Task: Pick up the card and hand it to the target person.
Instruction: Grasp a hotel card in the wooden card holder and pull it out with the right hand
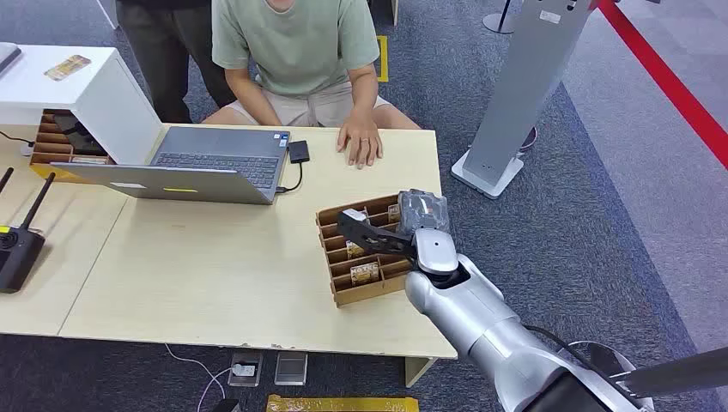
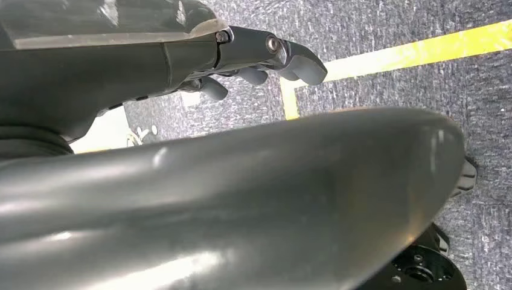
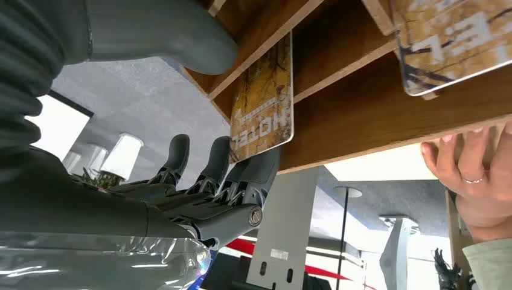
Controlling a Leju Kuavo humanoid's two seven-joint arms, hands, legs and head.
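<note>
A brown slotted card box [image 1: 371, 292] stands near the right end of the wooden table [image 1: 215, 266], with yellow-brown cards [image 1: 365, 272] upright in its slots. My right hand [image 1: 386, 236] reaches into the box from the right. In the right wrist view a card marked HOTEL [image 3: 262, 103] stands in a slot; my dark fingers [image 3: 253, 166] touch its edge from one side and the thumb [image 3: 175, 39] lies against a divider on the other side. Another card [image 3: 453, 42] sits in the neighbouring slot. The target person's hand [image 1: 360, 142] rests on the table behind the box. My left hand [image 2: 253, 54] hangs over the carpet, holding nothing.
An open laptop [image 1: 206, 163] with a plugged adapter lies in front of the seated person. A white case [image 1: 77, 86] and a second card box stand at the back left, a black antenna device [image 1: 17, 249] at the left edge. A grey floor stand [image 1: 515, 94] rises right of the table.
</note>
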